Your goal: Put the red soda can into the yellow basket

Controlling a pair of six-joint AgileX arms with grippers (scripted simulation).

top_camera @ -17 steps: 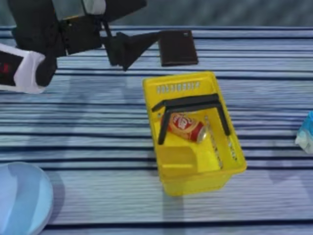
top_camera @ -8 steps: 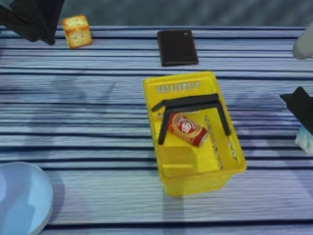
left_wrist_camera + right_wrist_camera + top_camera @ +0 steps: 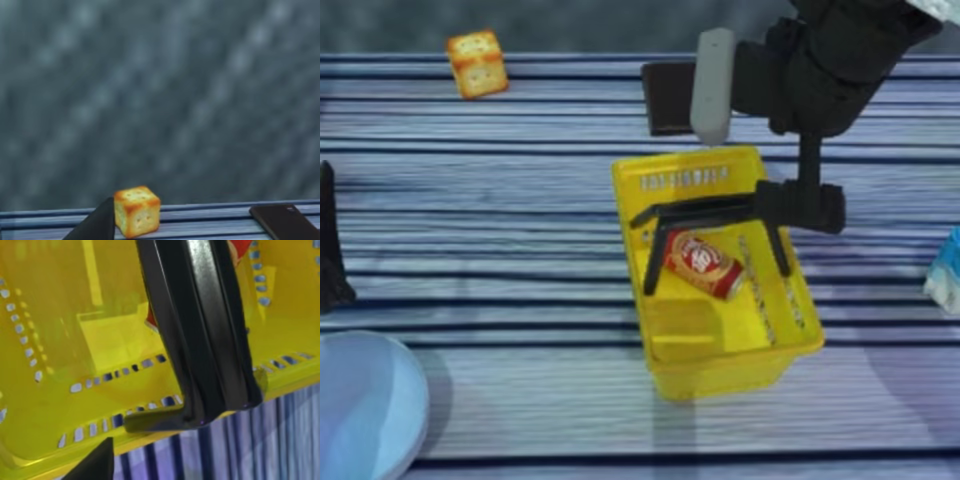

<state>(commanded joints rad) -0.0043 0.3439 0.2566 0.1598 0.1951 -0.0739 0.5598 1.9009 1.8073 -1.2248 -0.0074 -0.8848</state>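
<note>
Inside the yellow basket point(image 3: 720, 360), toward its far half, the red soda can point(image 3: 703, 265) lies on its side under the black folding handles point(image 3: 710, 212), its logo facing up. Judging from that alone, the placing part of the task looks done: the can rests on the basket floor, touched by nothing, and the walls would stop it rolling out.

Over the basket's far right corner hangs the right hand point(image 3: 807, 205), close above the handle's right end. The right wrist view shows the handle bar point(image 3: 200, 325) and the perforated yellow wall right beneath it, with one dark fingertip point(image 3: 95, 465) at the edge; whether that hand is spread or pressed together I cannot tell. My guess is that it is positioned to take the handle rather than the can.

At the counter's left edge the left hand point(image 3: 332, 250) sits parked, well apart from the basket; its state I cannot tell either. Its wrist camera looks toward an orange cracker cube point(image 3: 136, 210) and a dark wallet point(image 3: 285, 222) at the far side of the counter.
</note>
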